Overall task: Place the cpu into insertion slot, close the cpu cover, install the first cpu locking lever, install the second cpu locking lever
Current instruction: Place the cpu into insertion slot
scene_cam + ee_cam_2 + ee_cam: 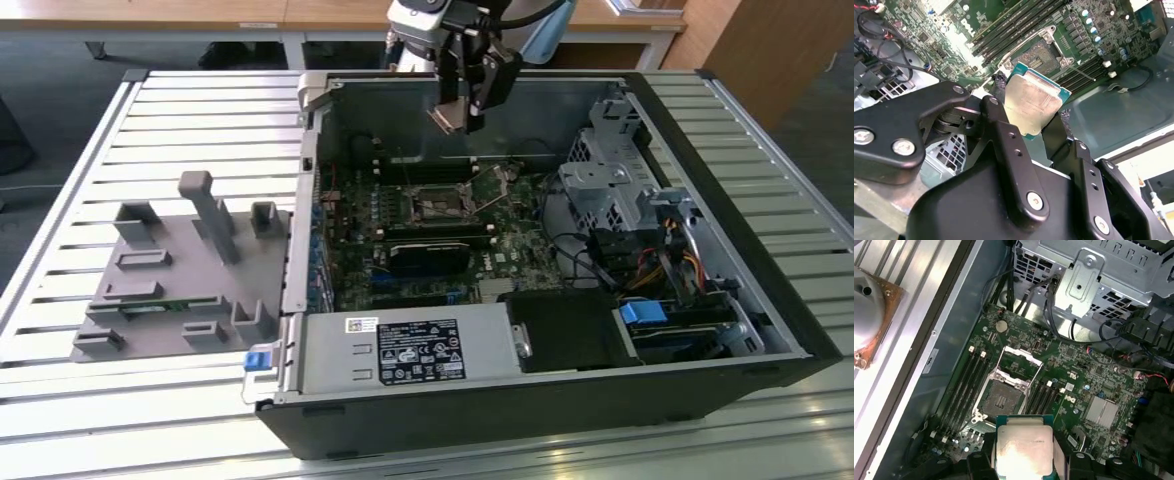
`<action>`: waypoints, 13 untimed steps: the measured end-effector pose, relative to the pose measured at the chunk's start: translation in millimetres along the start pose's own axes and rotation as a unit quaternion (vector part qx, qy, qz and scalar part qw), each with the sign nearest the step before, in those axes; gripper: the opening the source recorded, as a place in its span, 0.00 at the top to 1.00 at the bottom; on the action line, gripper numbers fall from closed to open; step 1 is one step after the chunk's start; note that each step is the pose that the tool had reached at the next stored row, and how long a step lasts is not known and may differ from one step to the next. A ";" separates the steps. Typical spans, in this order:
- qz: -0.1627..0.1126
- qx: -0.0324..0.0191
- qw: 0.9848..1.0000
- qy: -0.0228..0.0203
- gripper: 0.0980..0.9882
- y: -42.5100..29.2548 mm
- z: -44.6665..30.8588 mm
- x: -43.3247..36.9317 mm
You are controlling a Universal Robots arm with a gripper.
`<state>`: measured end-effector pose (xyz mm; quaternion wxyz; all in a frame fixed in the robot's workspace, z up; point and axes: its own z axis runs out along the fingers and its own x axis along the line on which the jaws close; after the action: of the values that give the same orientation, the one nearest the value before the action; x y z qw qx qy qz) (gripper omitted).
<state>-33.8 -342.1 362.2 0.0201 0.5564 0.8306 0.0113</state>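
My gripper [454, 112] hangs over the back of the open computer case, shut on the cpu [447, 118]. In both wrist views the cpu [1034, 102] [1024, 447] is a silver-topped square with a green edge, clamped by its sides between the black fingers [999, 125]. The insertion slot [438, 207] [1040, 56] [1001, 399] lies bare on the green board, below the chip and apart from it. The cpu cover [1020, 361], a thin metal frame, stands flipped up at the slot's right edge. A thin locking lever [1081, 73] sticks out beside the slot.
A silver power-supply box [407, 350] fills the case's near side. A metal drive cage [607, 190] and cables [667, 265] stand at the exterior view's right. Long memory slots [966, 385] flank the socket. A grey fixture tray [174, 270] sits on the slatted table [80, 150].
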 end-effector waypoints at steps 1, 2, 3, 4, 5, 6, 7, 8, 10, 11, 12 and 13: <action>0.004 0.000 1.000 0.000 0.50 0.0 0.1 0.0; 0.007 0.000 1.000 -0.001 0.50 0.0 0.1 0.1; 0.012 0.000 1.000 -0.001 0.50 0.0 0.2 0.1; 0.016 0.001 1.000 -0.001 0.50 0.1 0.2 0.1; 0.019 0.001 1.000 -0.002 0.50 0.1 0.2 0.2; 0.023 0.001 1.000 -0.002 0.50 0.1 0.3 0.3; 0.027 0.001 1.000 -0.003 0.50 0.1 0.4 0.3; 0.031 0.001 1.000 -0.003 0.50 0.1 0.4 0.4; 0.039 0.002 0.999 -0.004 0.50 0.2 0.5 0.5; 0.044 0.002 0.999 -0.004 0.50 0.2 0.5 0.6; 0.048 0.002 0.999 -0.004 0.50 0.2 0.6 0.6; 0.052 0.002 0.999 -0.005 0.50 0.3 0.6 0.7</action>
<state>-33.8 -341.3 361.6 0.0223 0.5986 0.8007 0.0078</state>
